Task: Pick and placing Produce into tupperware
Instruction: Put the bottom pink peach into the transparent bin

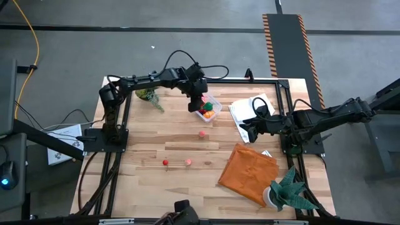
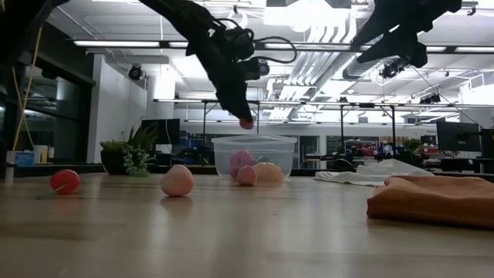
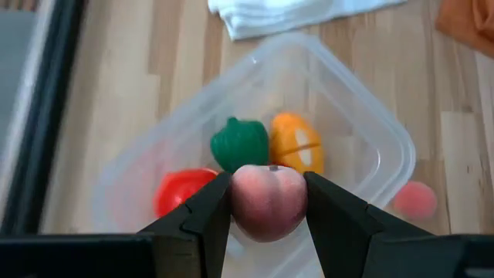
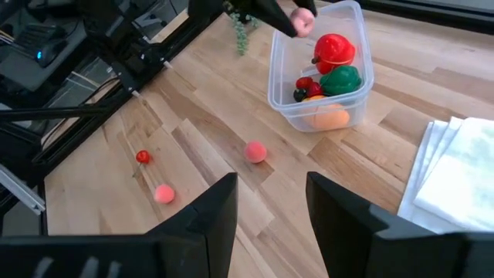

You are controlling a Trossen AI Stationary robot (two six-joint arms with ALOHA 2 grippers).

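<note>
My left gripper (image 1: 197,105) (image 3: 268,208) hangs over the clear tupperware (image 1: 210,107) (image 3: 386,154) (image 4: 355,46), shut on a round pink toy fruit (image 3: 268,202) (image 2: 246,122). Inside the tupperware lie a red piece (image 3: 181,189), a green pepper (image 3: 241,144) and an orange piece (image 3: 297,145). On the wood rest a pink fruit (image 1: 203,134) (image 4: 255,152), a small red one (image 1: 165,162) (image 4: 143,157) and another pink one (image 1: 187,162) (image 4: 163,193). My right gripper (image 1: 245,130) (image 4: 270,208) is open and hovers near the white cloth, touching nothing. My left gripper pinches the pink fruit by its two opposite sides (image 3: 235,202) between the two fingers. The fingers (image 3: 332,208) come from above, pointing down. In the low view the fruit sits at their free ends. It is lifted clear, above the open tupperware.
A folded white cloth (image 1: 250,109) lies right of the tupperware, and an orange cloth (image 1: 248,172) lies nearer the right front. One potted plant (image 1: 289,190) stands at the near right corner, another (image 1: 150,97) at the far left. Black frame rails (image 1: 122,125) run along both sides.
</note>
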